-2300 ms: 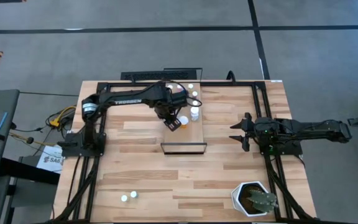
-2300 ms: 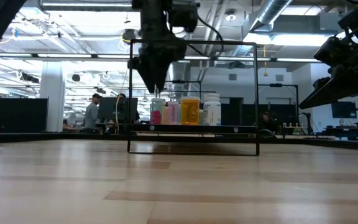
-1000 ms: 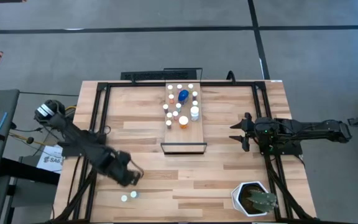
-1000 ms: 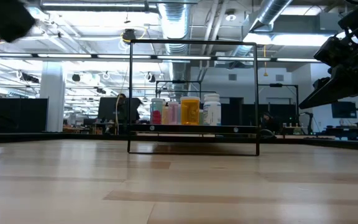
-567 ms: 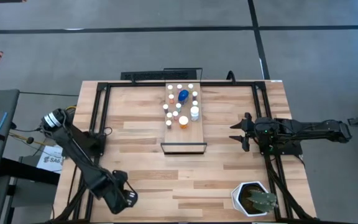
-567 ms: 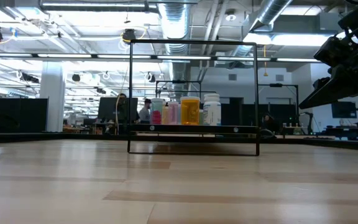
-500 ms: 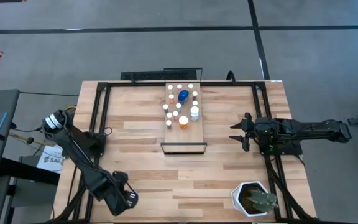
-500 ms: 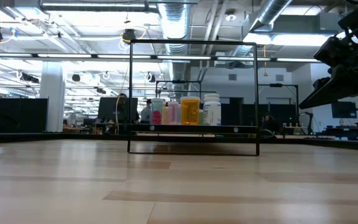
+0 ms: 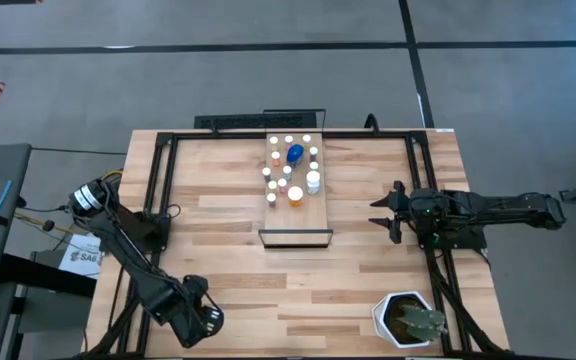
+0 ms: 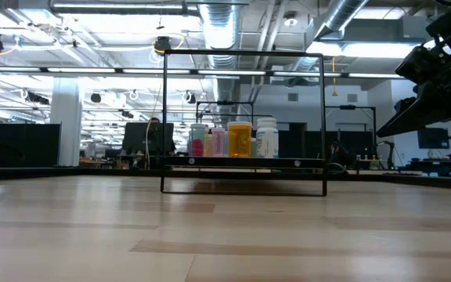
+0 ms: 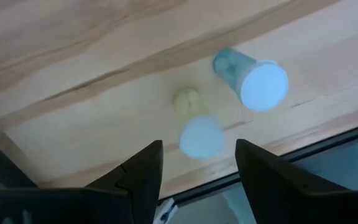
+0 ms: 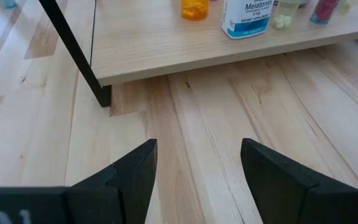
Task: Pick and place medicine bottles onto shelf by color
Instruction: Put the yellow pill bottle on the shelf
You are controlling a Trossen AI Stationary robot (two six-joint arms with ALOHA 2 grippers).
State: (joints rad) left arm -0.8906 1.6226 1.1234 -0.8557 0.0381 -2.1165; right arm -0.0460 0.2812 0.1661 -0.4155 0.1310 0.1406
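Left gripper (image 11: 194, 165) hangs open directly above a small, upright, white-capped yellowish medicine bottle (image 11: 196, 127).
A blue-bodied bottle (image 11: 250, 76) stands beside it; the open right gripper (image 12: 197, 165) waits far off.

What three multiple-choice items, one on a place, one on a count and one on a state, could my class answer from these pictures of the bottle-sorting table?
1. Where is the left tool?
A. Over the shelf
B. At the table's near left corner, over two loose bottles
C. Beside the plant pot

2. How many bottles show ahead of the left tool in its wrist view?
A. Two
B. None
C. Five

3. How do the left tool's fingers stand?
A. Shut on a bottle
B. Open, with the yellowish bottle ahead of the gap
C. Shut on nothing

Answers:
1. B: the high view shows it far from the shelf and from the plant pot.
2. A: only the yellowish one and a bluish bottle show there.
3. B: a wide gap lies between the fingers, and neither touches the bottle.
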